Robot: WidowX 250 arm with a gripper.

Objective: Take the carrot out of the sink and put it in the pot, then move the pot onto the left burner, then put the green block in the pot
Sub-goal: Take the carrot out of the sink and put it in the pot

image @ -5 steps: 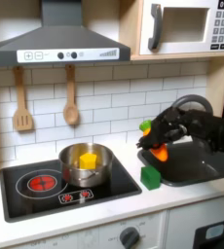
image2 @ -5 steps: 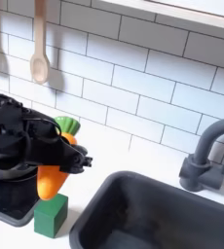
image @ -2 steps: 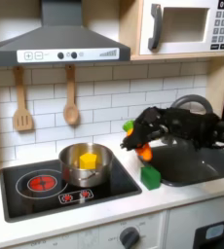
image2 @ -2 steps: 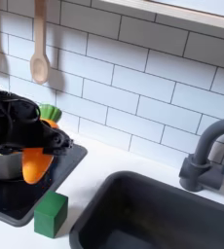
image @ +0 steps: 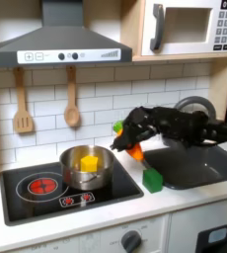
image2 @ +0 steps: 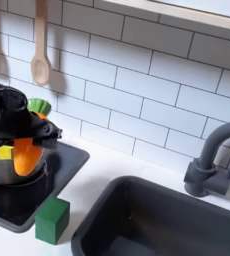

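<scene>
My gripper (image: 132, 144) is shut on the orange carrot (image: 136, 152) and holds it in the air just right of the steel pot (image: 86, 170). In the second exterior view the carrot (image2: 24, 156) hangs with its green tip up, at the pot's (image2: 1, 172) rim, under the black gripper (image2: 25, 138). The pot stands on the right-hand burner in the first exterior view, while the left burner (image: 41, 184) is bare. The green block (image: 152, 180) (image2: 53, 220) rests on the counter between the stovetop and the sink (image: 192, 164) (image2: 157, 222).
A yellow block (image: 88, 161) (image2: 5, 152) lies inside the pot. A dark faucet (image2: 213, 160) rises behind the sink. Two wooden utensils (image: 71, 99) hang on the tiled wall, below a range hood (image: 56, 44); a microwave (image: 189, 28) is mounted at the upper right.
The gripper has carried the carrot from over the sink edge leftwards, past the green block, to the pot's rim. Pot and green block have not moved.
</scene>
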